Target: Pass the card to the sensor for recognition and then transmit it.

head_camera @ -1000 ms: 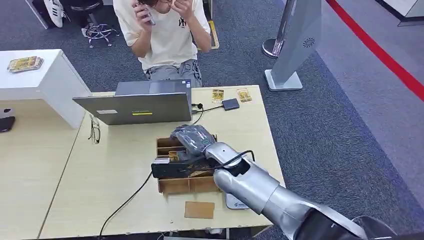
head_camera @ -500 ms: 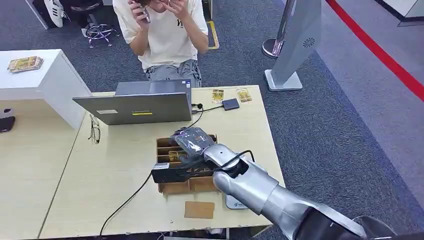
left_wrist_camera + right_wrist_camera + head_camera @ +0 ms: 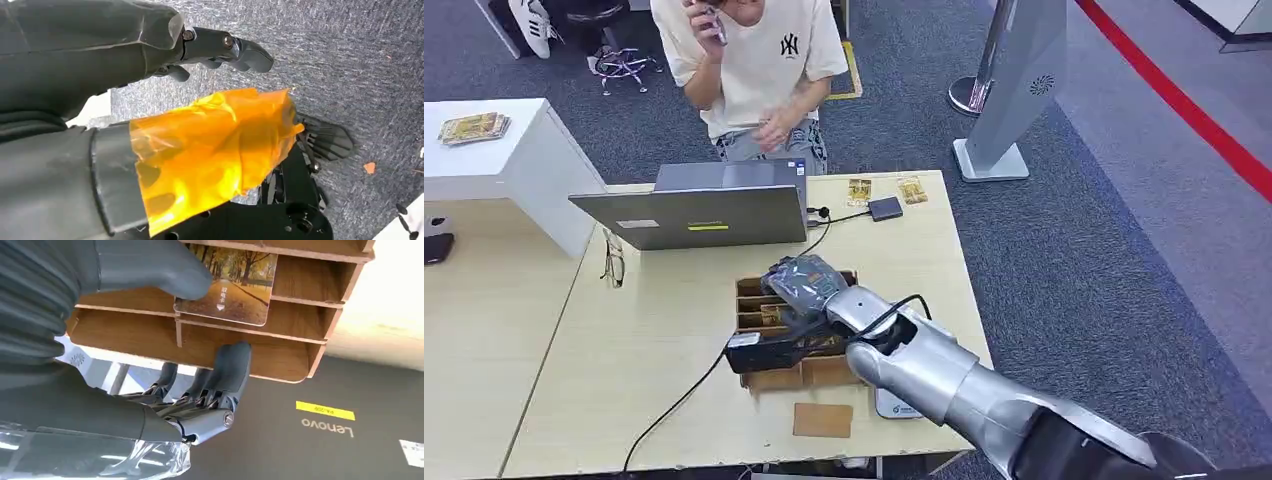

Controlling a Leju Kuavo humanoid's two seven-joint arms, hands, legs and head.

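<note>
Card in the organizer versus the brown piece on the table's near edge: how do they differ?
The card bears a printed tree-lined avenue; the brown piece is plain. The card sits in a compartment of the wooden organizer; the brown piece lies flat on the table. The thumb of the right robot hand touches the card; nothing touches the brown piece. Both are flat rectangles.

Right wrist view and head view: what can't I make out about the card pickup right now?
- Grip on the card: right wrist view; the right robot hand has its thumb on the card face, but the fingers sit beyond the wooden organizer, so a pinch is unconfirmed.
- Card in head view: hidden under the right robot hand.
- Card's print: clear only in right wrist view.
- Sensor: mostly covered by the arm.
</note>
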